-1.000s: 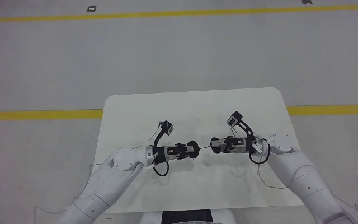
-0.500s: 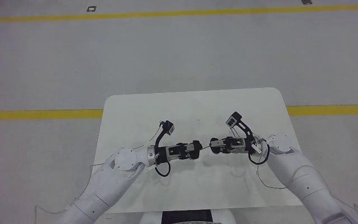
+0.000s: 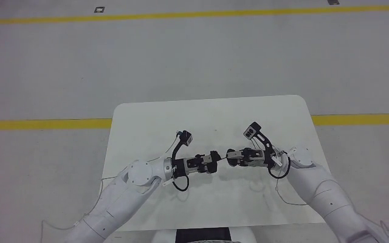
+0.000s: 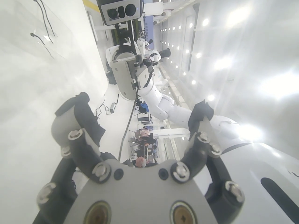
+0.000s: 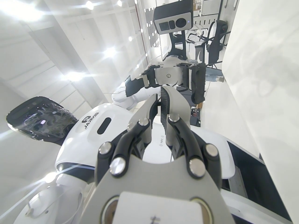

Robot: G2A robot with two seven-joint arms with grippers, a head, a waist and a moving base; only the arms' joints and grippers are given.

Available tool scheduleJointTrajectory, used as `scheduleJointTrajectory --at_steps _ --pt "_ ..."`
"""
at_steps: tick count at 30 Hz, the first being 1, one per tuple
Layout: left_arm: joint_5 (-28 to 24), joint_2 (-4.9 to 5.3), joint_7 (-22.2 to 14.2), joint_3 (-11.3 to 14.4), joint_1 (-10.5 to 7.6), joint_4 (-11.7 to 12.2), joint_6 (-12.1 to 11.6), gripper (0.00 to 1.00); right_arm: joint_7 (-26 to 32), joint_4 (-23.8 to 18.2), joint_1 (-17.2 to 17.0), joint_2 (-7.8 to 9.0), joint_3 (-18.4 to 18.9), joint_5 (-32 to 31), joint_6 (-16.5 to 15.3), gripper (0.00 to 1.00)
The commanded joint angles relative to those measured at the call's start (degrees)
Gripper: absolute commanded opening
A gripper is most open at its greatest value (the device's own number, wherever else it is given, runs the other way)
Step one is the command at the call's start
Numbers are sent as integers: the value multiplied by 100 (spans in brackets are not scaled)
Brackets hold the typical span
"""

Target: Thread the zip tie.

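Grippers nose to nose over table.
Right gripper apparently clamps the zip tie; it runs straight toward left gripper, whose spread fingers flank its free end.

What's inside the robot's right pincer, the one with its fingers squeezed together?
A thin zip tie pokes out of the right pincer toward the open left pincer. The pinched end is hidden between the fingers.
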Motion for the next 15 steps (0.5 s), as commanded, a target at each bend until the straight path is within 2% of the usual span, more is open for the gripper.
scheduleJointTrajectory --at_steps 1,4,7,15 --pt "-2 0 -6 -1 1 -1 -1 100 0 -2 0 1 0 -2 0 0" --pt "-2 0 -6 -1 1 -1 -1 100 0 -2 0 1 0 -2 0 0" --pt "-44 -15 215 28 37 -48 14 100 -233 -156 -89 -11 16 -11 0 0" --pt "-223 -14 164 42 22 4 14 100 -153 -366 -241 -18 230 91 0 0"
